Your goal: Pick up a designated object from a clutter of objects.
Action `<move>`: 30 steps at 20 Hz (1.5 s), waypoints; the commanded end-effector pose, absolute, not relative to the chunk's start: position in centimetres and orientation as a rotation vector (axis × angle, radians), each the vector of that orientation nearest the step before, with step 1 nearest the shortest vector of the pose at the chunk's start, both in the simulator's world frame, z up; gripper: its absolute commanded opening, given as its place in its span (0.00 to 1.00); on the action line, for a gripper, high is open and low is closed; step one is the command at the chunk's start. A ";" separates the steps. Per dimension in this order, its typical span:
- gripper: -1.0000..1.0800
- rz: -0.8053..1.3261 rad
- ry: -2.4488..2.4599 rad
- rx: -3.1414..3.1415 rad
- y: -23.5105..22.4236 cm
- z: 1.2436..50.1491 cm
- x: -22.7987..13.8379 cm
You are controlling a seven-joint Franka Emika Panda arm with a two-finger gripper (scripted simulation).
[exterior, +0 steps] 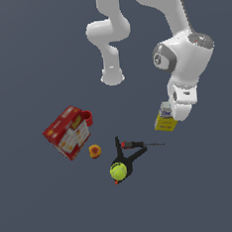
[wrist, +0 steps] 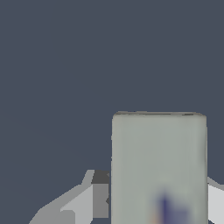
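Fingers (wrist: 101,194) clamp the yellow-and-white carton (exterior: 166,119) beneath the downward-bent arm (exterior: 185,57).

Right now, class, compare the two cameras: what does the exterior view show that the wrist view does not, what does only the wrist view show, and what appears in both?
Only the exterior view shows the clutter: the red-and-white box, red mug, orange fruit, black clamp, tennis ball and screwdriver, plus the arm above.

Only the wrist view shows the pincer fingers on either side of the carton, close up.

Both show the yellow-and-white carton against the dark floor.
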State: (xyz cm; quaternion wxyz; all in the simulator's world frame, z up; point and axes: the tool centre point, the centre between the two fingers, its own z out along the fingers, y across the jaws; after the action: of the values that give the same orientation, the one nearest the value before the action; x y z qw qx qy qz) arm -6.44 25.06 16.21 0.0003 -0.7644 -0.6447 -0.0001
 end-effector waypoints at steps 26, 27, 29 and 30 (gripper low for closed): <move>0.00 -0.001 -2.024 -2.401 23.0 32.9 5.2; 0.00 -0.001 -2.024 -2.402 22.9 33.5 5.6; 0.00 -0.001 -2.024 -2.402 22.8 34.5 6.4; 0.00 -0.001 -2.024 -2.402 22.7 35.0 6.7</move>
State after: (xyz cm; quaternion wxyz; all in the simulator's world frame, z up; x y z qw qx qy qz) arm 6.17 22.82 34.22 0.0005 -0.7647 -0.6443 -0.0004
